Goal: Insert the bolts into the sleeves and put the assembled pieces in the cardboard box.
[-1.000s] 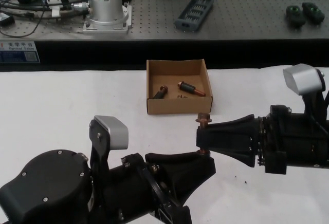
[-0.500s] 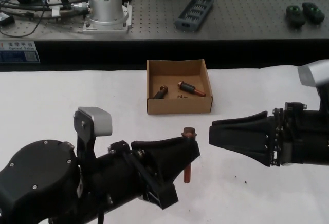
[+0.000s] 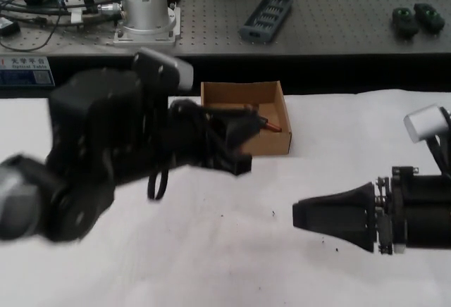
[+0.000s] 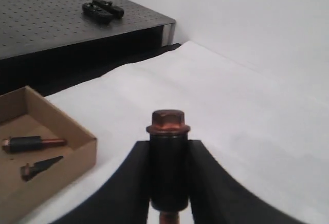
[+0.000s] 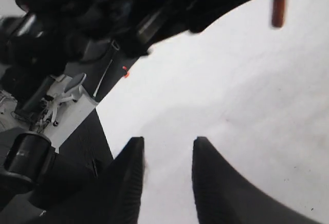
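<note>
Left tool (image 4: 168, 152) sits just beside the cardboard box (image 3: 271, 143). Sleeve (image 4: 167, 172) stands upright between its fingers, bolt (image 4: 168, 121) through it, head on top. Two assembled pieces (image 4: 33, 143) lie in the box, side by side. Right tool (image 3: 296, 215) is over the counter (image 3: 211, 251), well apart from the left tool, nearer the camera and right of the box. Rear counter (image 3: 338, 11) runs behind both tools.

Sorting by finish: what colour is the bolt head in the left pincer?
Copper-brown bolt head; shows best in the left wrist view.
</note>
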Tool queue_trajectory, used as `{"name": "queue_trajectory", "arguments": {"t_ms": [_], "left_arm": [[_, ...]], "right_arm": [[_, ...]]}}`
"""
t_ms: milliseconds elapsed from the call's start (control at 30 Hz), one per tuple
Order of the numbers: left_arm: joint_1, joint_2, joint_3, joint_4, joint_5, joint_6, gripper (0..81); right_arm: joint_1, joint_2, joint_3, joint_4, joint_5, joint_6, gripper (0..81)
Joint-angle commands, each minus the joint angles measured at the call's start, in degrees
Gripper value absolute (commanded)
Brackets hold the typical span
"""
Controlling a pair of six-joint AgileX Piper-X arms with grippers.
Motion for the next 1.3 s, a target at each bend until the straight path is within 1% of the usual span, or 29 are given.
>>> {"name": "queue_trajectory", "arguments": {"t_ms": [0, 100, 167, 233, 333, 500, 633, 700, 767, 833, 900, 933, 967, 1033, 1100, 1133, 1167, 1233, 1267], "left_arm": [[1.44, 3.29, -4.73, 0.77, 1.19, 2.51, 0.6], [2.25, 9.54, -12.61, 6.0, 1.19, 6.63, 0.6], [2.43, 13.07, -17.52, 9.69, 1.19, 10.33, 0.6], [2.6, 16.7, -22.42, 12.8, 1.19, 12.53, 0.6], [3.28, 21.25, -28.39, 15.54, 1.19, 12.99, 0.6], [4.4, 27.16, -37.13, 19.7, 0.63, 16.1, 0.6], [5.81, 30.71, -42.22, 22.25, -0.76, 16.78, 0.6], [6.44, 32.0, -43.96, 22.88, -1.26, 18.59, 0.6], [6.45, 32.93, -45.07, 24.91, -3.31, 21.67, 0.6], [6.45, 33.41, -45.66, 26.91, -3.94, 24.17, 0.6], [6.45, 33.73, -45.67, 27.01, -5.73, 24.34, 0.4], [6.45, 33.88, -45.67, 27.01, -6.02, 24.34, 3.1], [6.45, 33.86, -45.67, 27.78, -6.07, 24.34, 7.8], [6.45, 33.86, -45.67, 29.89, -6.81, 25.68, 21.8], [6.34, 33.86, -45.67, 30.89, -7.04, 25.58, 42.4], [6.32, 33.86, -45.67, 30.88, -7.02, 24.28, 47.7], [6.32, 33.67, -45.67, 31.05, -6.62, 22.81, 48.7], [6.32, 33.41, -45.67, 31.89, -1.97, 22.2, 44.0], [6.19, 33.06, -45.67, 32.67, -0.83, 22.21, 41.4]], "right_arm": [[1.38, -4.93, 1.2, 9.15, 1.4, -6.13, 16.5], [3.72, -10.33, 4.11, 13.57, 5.54, -7.95, 12.1], [5.2, -14.56, 6.63, 13.83, 7.53, -7.16, 11.4], [6.89, -18.75, 9.24, 13.83, 9.64, -4.83, 11.4], [9.22, -24.48, 12.45, 13.83, 13.35, -0.69, 11.4], [12.6, -32.11, 14.8, 14.13, 16.96, 4.17, 11.4], [14.66, -34.97, 14.84, 15.38, 18.0, 5.78, 11.4], [15.56, -35.29, 14.84, 15.38, 18.26, 6.15, 11.4], [16.58, -35.27, 14.84, 15.38, 19.75, 6.33, 11.4], [17.25, -35.27, 14.84, 15.38, 20.9, 6.32, 11.4], [17.67, -35.27, 14.84, 15.38, 21.54, 6.32, 11.4], [17.73, -35.27, 14.84, 15.38, 21.51, 6.32, 11.4], [17.75, -35.27, 14.84, 15.38, 21.51, 6.32, 11.4], [17.71, -35.27, 14.84, 15.38, 21.86, 6.01, 11.4], [17.71, -35.27, 14.84, 15.24, 21.86, 5.53, 11.4], [17.71, -35.27, 14.84, 15.16, 21.86, 5.38, 11.4], [17.71, -35.27, 14.84, 15.12, 22.18, 5.21, 11.4], [17.71, -35.27, 14.84, 14.92, 22.96, 5.22, 11.4], [17.71, -35.27, 14.84, 14.85, 23.18, 5.22, 11.4]]}}
